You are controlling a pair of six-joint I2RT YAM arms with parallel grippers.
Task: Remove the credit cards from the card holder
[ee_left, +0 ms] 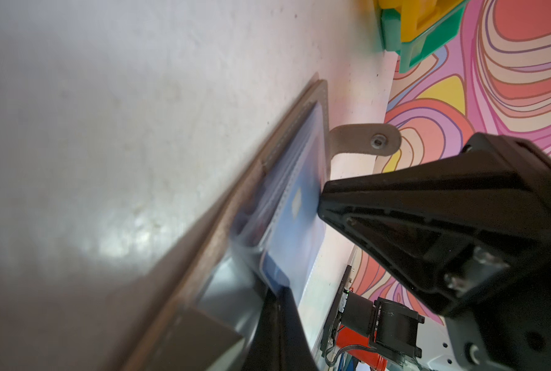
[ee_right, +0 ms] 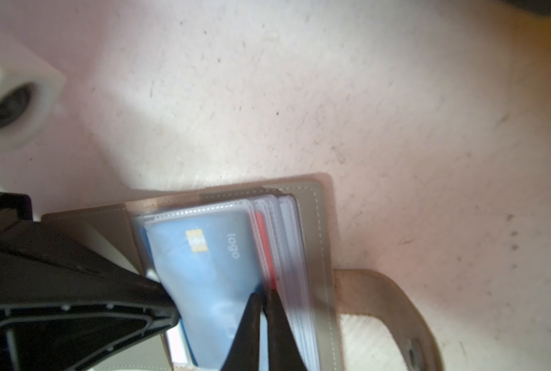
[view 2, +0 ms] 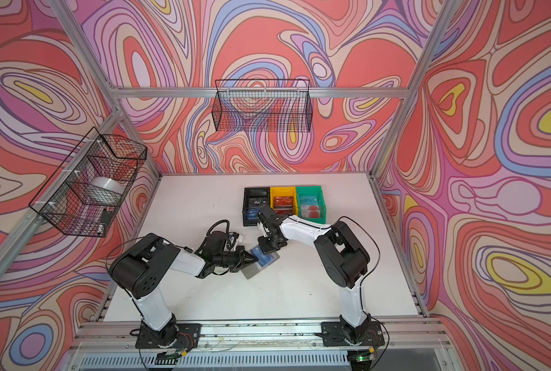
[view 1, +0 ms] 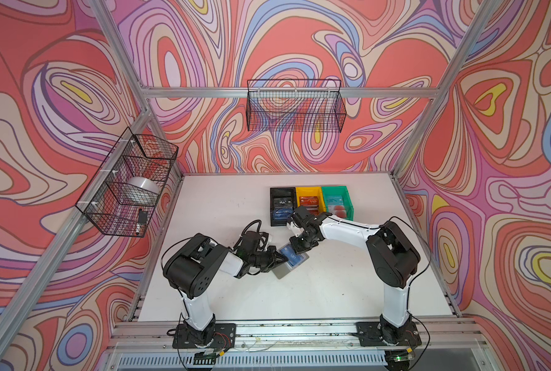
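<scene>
Left gripper [ee_left: 279, 295] of mine is clamped shut on the blue card [ee_right: 203, 273] at the edge peeping from the clear sleeves [ee_right: 287, 231], and my right gripper [ee_right: 261, 302], jaws almost together, presses its tips on those sleeves at two o'clock of it. I judge the card light, stiff and slick, best pinched flat at that bare edge and drawn toward nine o'clock while the floppy card holder [view 1: 280, 273], open mid-table, is pinned down. Beyond, toward twelve o'clock, stand the bins [view 1: 309, 189].

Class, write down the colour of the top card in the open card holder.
Blue: the top card in the card holder shows best in the right wrist view.
</scene>
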